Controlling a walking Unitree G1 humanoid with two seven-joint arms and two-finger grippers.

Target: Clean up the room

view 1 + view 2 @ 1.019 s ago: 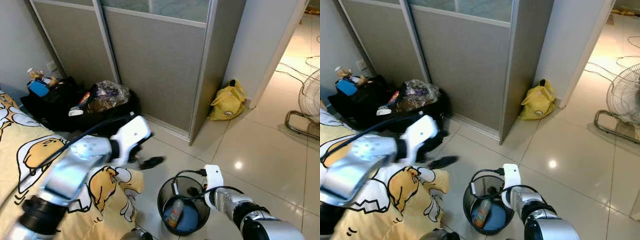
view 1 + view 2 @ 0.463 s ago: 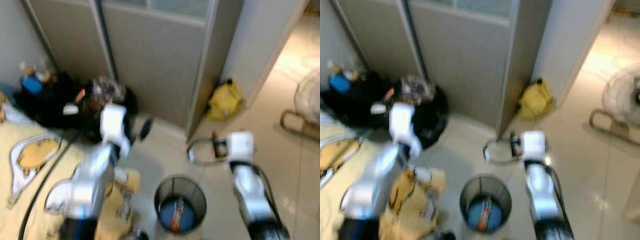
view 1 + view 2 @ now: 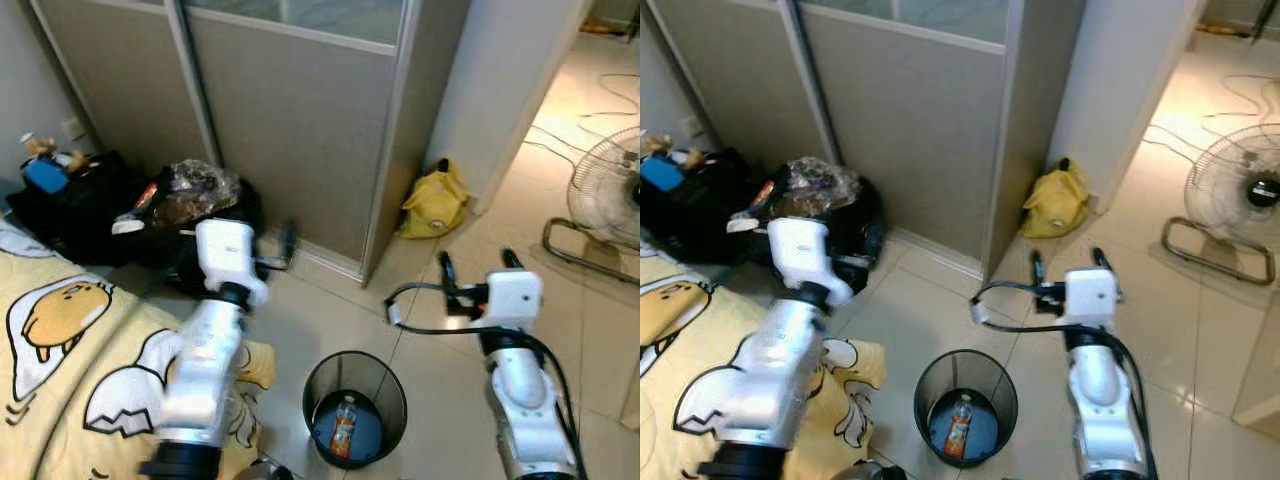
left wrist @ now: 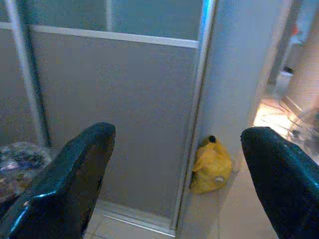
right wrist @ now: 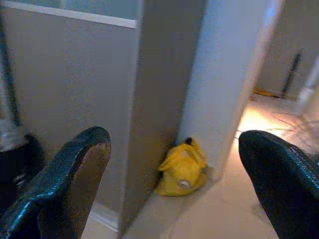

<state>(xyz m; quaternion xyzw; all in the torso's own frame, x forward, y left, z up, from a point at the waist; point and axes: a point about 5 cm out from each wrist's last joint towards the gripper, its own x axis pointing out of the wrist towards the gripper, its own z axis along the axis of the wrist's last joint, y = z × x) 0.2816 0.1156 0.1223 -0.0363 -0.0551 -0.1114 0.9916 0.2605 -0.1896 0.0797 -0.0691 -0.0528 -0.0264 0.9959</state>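
Yellow crumpled bag (image 3: 436, 204) sits on the tiled floor at the wardrobe's corner, both my left gripper (image 4: 174, 164) and right gripper (image 5: 172, 169) wide and empty, so stepping forward risks kicking the black mesh bin (image 3: 355, 408) holding an orange bottle (image 3: 343, 440).

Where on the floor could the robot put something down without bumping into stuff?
Bare tiles lie between the waste bin, the yellow bag and the fan. It is crowded along the sliding door, where black bags pile beside the bed.
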